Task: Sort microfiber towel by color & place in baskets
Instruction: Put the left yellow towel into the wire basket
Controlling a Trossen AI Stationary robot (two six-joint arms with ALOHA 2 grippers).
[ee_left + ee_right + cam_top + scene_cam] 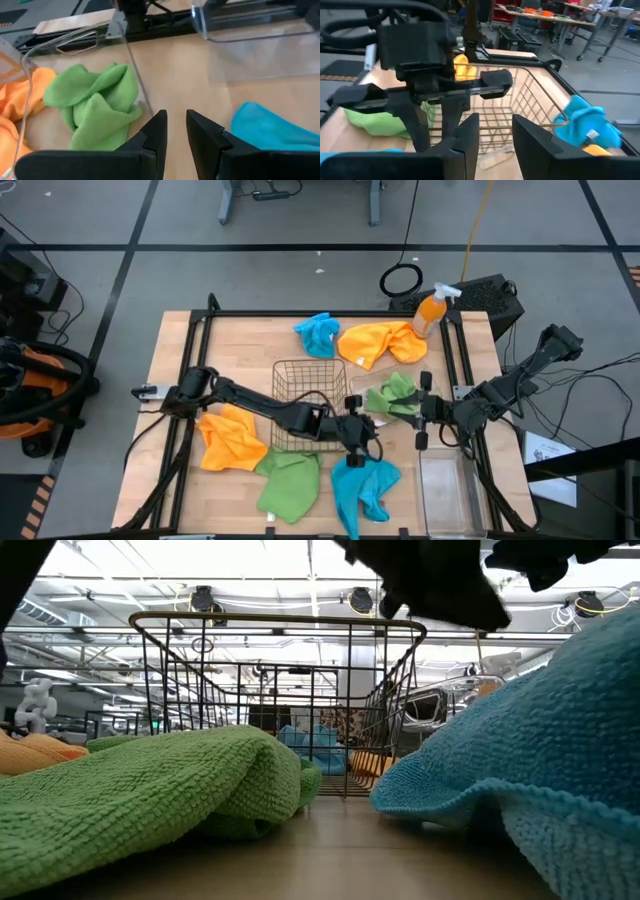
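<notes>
My left gripper (368, 438) (176, 117) hovers between the copper wire basket (310, 405) and the clear tub (372, 412), its fingers a little apart and touching nothing. A green towel (395, 395) (95, 102) lies crumpled in that tub. My right gripper (424, 416) (496, 120) hangs by the tub's right side, slightly open, facing the left gripper (432, 125). Flat on the table lie an orange towel (232, 438), a green towel (290, 483) and a blue towel (362, 485) near the front, and a blue towel (318, 335) and an orange towel (380, 342) at the back.
The clear rectangular bin (448, 490) stands at the near right corner. An orange spray bottle (430, 310) and a black box (490, 298) stand at the far right. The table frame's black rails (465, 370) run along both sides. Bare wood shows at the far left.
</notes>
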